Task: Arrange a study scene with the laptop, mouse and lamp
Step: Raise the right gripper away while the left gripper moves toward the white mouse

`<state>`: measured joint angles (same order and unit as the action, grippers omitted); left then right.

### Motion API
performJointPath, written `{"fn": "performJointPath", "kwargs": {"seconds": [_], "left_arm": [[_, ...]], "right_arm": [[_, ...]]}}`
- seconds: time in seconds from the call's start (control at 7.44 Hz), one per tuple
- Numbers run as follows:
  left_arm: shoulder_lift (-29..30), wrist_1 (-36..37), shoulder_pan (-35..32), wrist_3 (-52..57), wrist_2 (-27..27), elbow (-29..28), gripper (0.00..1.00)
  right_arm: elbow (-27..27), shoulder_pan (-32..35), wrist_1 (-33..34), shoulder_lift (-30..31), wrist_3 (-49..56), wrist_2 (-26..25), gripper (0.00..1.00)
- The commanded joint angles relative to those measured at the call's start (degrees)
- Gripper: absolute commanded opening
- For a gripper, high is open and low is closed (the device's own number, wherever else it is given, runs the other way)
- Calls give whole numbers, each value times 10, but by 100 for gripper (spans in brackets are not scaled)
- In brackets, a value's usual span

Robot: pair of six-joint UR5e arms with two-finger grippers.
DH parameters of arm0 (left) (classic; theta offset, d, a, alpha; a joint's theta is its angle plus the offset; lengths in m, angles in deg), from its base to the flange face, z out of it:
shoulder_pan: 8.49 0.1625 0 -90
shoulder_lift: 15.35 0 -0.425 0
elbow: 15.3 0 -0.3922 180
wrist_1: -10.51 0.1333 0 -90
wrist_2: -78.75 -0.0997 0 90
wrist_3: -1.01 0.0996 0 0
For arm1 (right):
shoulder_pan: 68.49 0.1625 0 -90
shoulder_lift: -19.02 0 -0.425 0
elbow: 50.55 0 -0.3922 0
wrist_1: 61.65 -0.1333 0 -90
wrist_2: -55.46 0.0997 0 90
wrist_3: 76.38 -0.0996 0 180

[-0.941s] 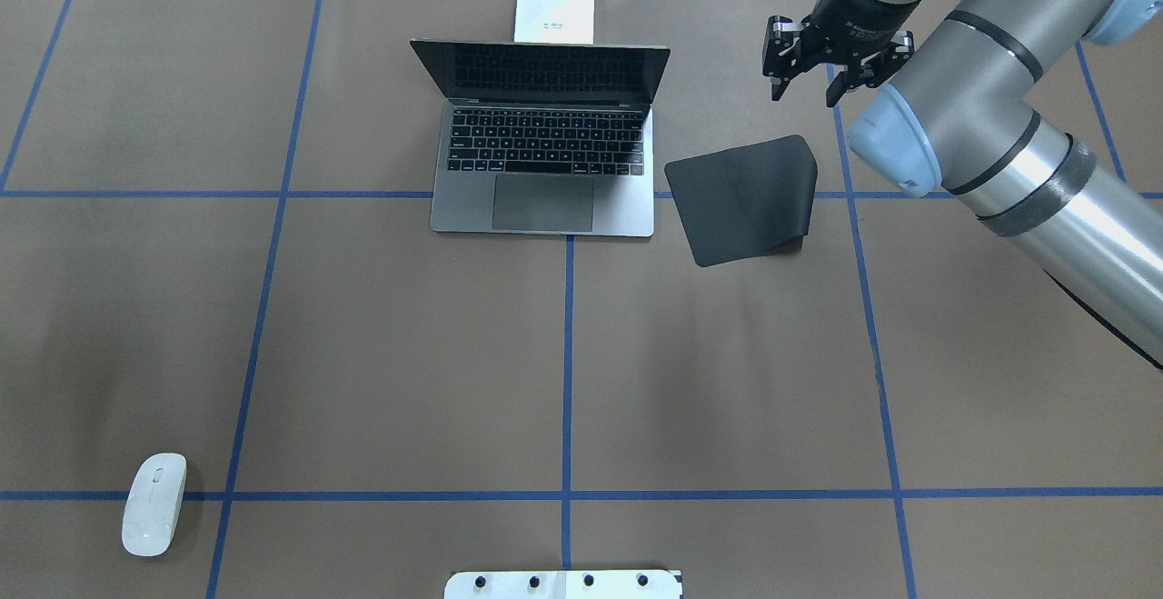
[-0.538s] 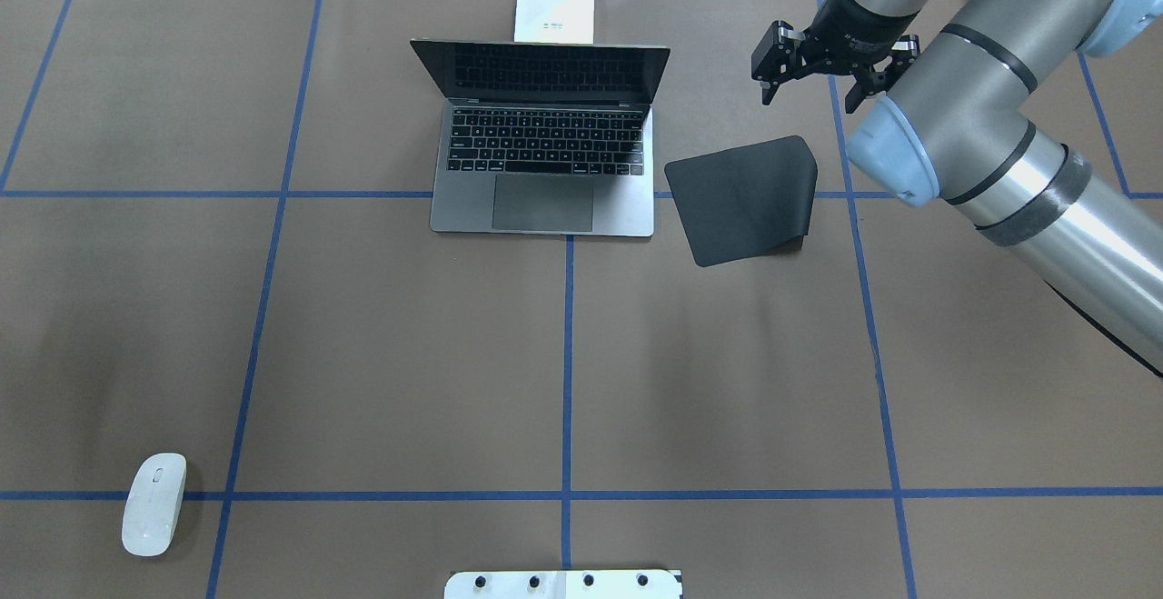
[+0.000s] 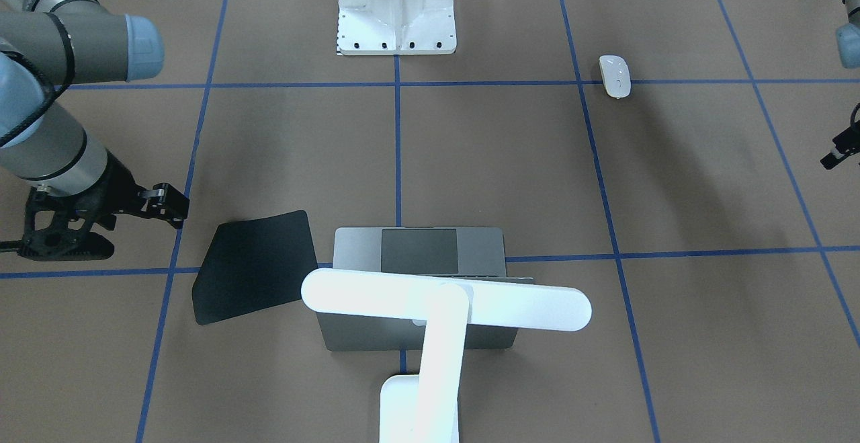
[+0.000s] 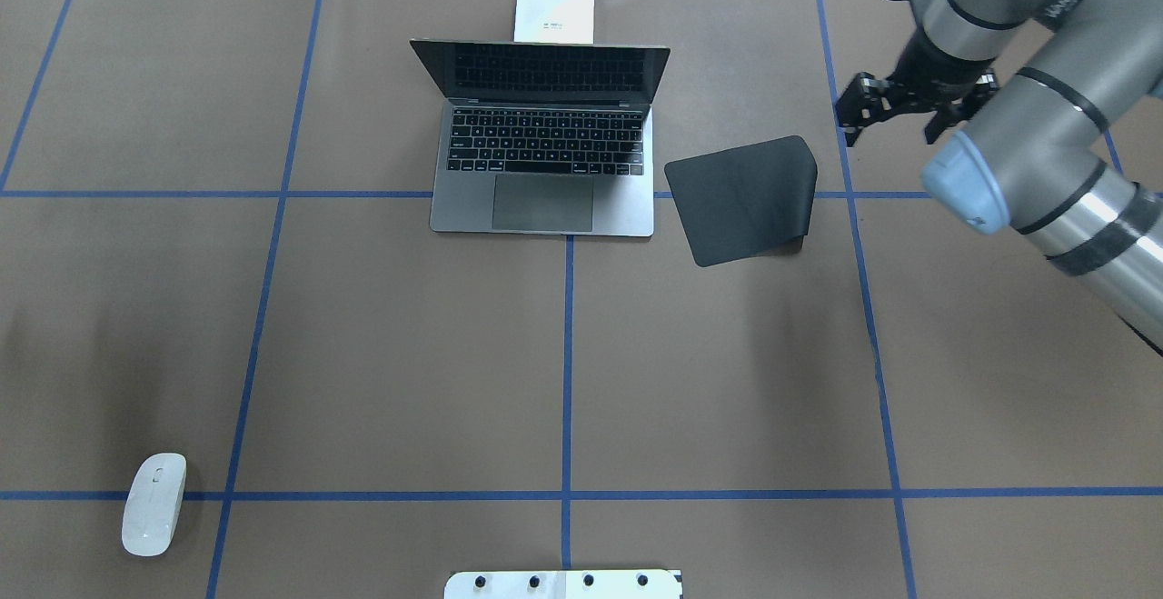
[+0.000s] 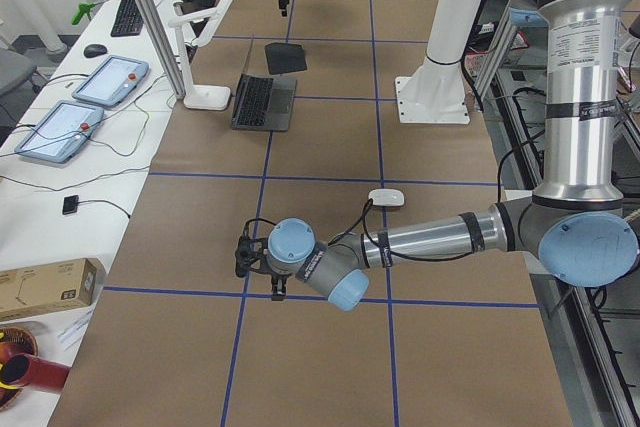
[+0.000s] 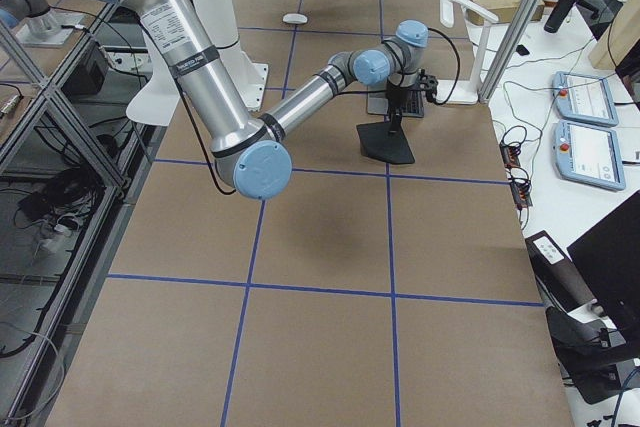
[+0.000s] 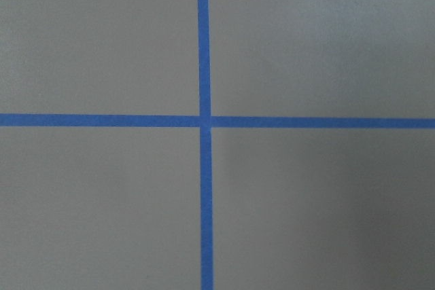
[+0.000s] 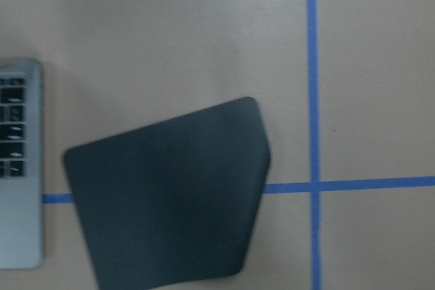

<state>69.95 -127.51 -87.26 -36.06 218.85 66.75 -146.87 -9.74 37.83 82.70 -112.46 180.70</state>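
The laptop (image 4: 545, 149) stands open at the far middle of the table, partly hidden by the lamp in the front-facing view (image 3: 416, 248). The lamp has its base (image 4: 554, 13) behind the laptop and its bar head (image 3: 443, 298) over the lid. The mouse (image 4: 154, 504) lies at the near left, far from both; it also shows in the front-facing view (image 3: 615, 75). My right gripper (image 4: 890, 122) is open and empty, just right of the black mat's far corner. My left gripper (image 5: 255, 262) hovers over bare paper near a tape crossing; it is open.
A flat black mat (image 4: 745, 199) lies right of the laptop, one corner slightly curled; the right wrist view shows it (image 8: 170, 195). A white bolted pedestal (image 3: 396, 6) stands at the near middle edge. Blue tape lines grid the brown paper.
My right gripper has moved right and back toward the robot, from beyond the mat's far edge to beside its far right corner. It has opened wider. My left gripper moved a little; nothing else moved.
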Motion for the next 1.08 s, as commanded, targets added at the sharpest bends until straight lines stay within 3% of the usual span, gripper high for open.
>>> {"fn": "performJointPath", "kwargs": {"seconds": [0.0,0.4,0.94], "left_arm": [[-33,0,61,-96,-6,82,100],[-92,0,198,-255,-96,203,100],[-119,0,375,-379,-214,266,100]], "right_arm": [[-3,36,-2,69,129,0,100],[-3,86,-4,140,263,1,100],[-4,102,-4,163,300,2,100]]}}
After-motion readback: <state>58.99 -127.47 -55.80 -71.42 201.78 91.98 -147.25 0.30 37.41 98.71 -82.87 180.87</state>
